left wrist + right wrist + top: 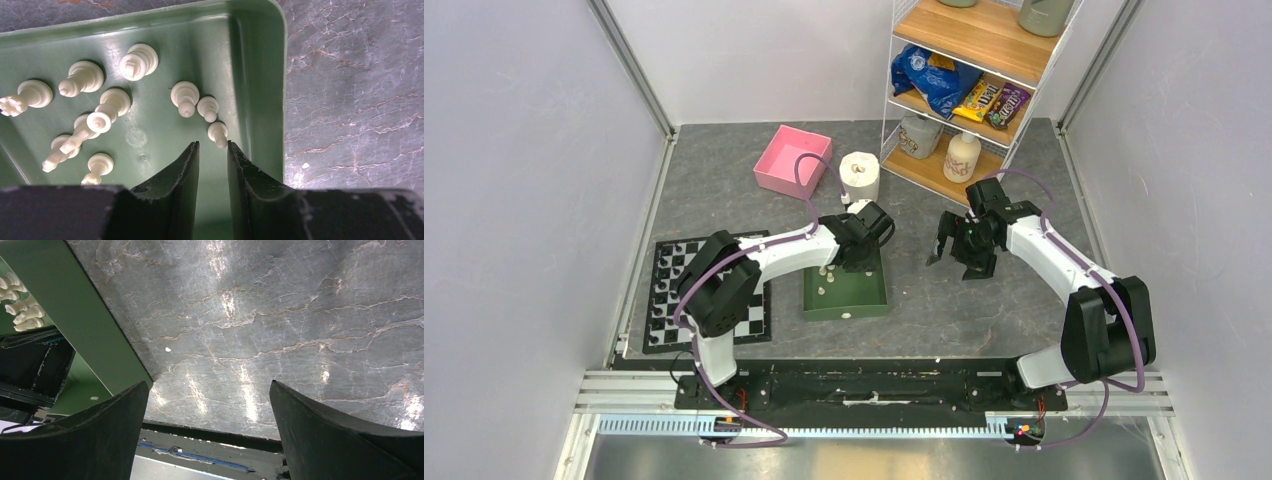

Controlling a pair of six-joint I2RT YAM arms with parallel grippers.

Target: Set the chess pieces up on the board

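Several cream chess pieces stand upright in the green tray; the tray sits at the table's middle. My left gripper hangs low inside the tray by its right wall, jaws narrowly open with only tray floor between them. One small pawn stands just past the tips, its narrow end against the right fingertip. The board lies at the left with a row of black pieces standing along its left side. My right gripper hovers wide open and empty over bare table, right of the tray.
A pink box and a white paper roll stand behind the tray. A wire shelf unit with bottles and snack bags fills the back right. Walls close in both sides, and a dark rail runs along the near edge.
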